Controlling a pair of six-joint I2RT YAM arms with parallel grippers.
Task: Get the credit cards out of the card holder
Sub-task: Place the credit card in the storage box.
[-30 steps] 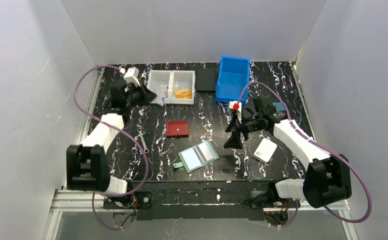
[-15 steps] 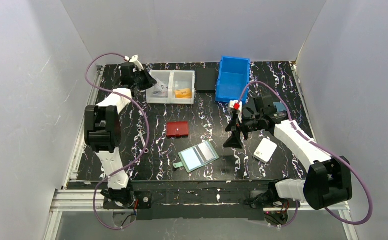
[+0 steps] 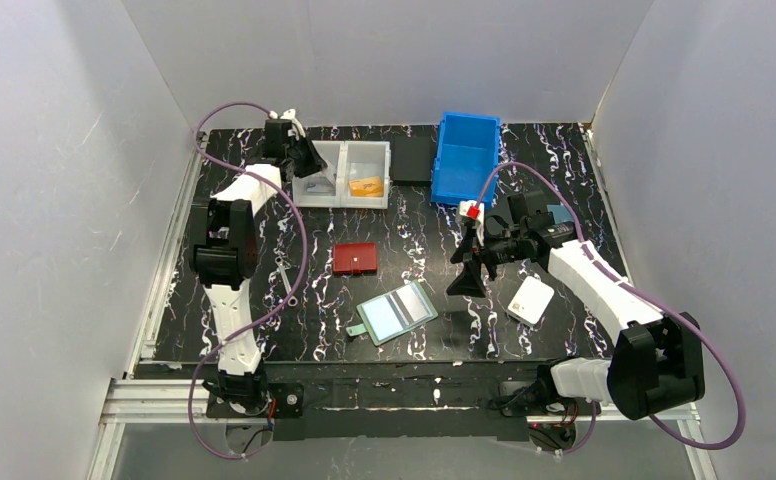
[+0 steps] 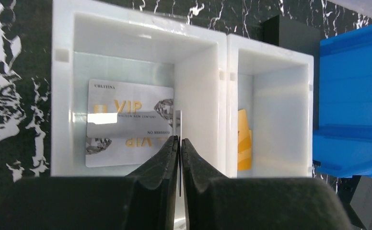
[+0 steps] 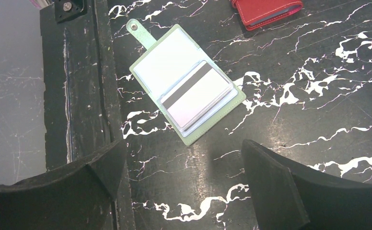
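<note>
left arm has swung to the far white tray (image 4: 222,52) (a delivery). near: card holder (image 5: 161,67) open on the bench (image 5: 318,96), credit cards (image 5: 198,96) still pocketed, so work likely remains; right fingers (image 5: 181,153) spread wide, empty. far: left fingers (image 4: 179,143) all but closed above a silver card (image 4: 126,115); cannot tell if they hold anything.

Silver card (image 4: 129,115), tray (image 4: 62,96) left compartment: large gold "VIP"; small top-left name, roughly "CHRITINA"; small line under VIP ending "NEW CENTURY"; bottom right "NO 88888888". Lower card (image 4: 122,146): "VIP" upside down, small print too blurred.
</note>
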